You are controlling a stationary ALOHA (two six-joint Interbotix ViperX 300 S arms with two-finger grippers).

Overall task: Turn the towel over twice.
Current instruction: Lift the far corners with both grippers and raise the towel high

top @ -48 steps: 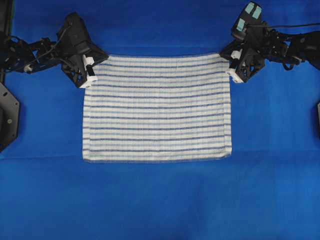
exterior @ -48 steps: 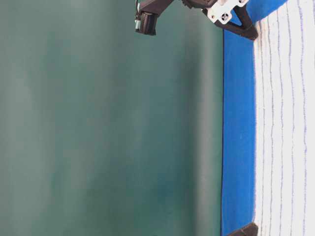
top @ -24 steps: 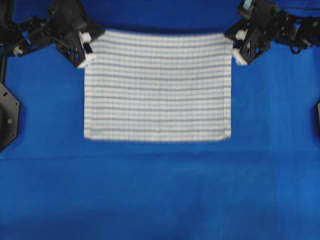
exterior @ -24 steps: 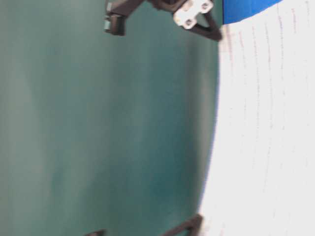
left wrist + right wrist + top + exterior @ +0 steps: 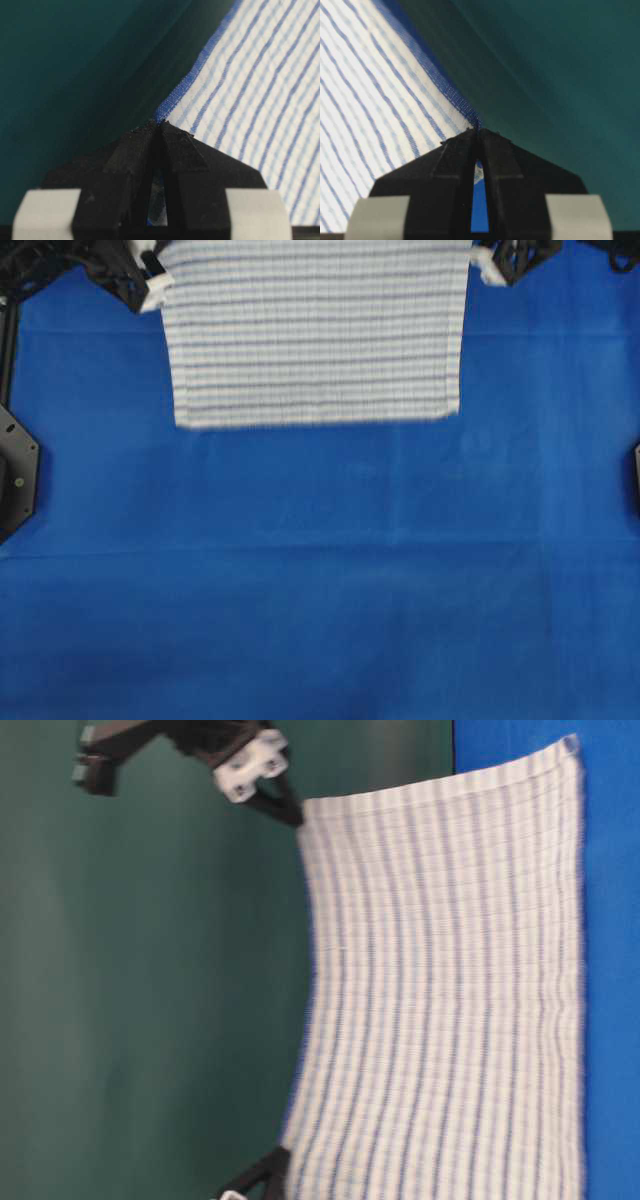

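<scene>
Black jaws pinching striped woven towel (image 5: 315, 335)

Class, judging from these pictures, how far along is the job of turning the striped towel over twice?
Done: both corners gripped. The left gripper and right gripper are shut on the white woven blue-striped towel. In hand: the towel hangs lifted, its lower edge at the blue table covering. Left: no finished turn is visible.
</scene>
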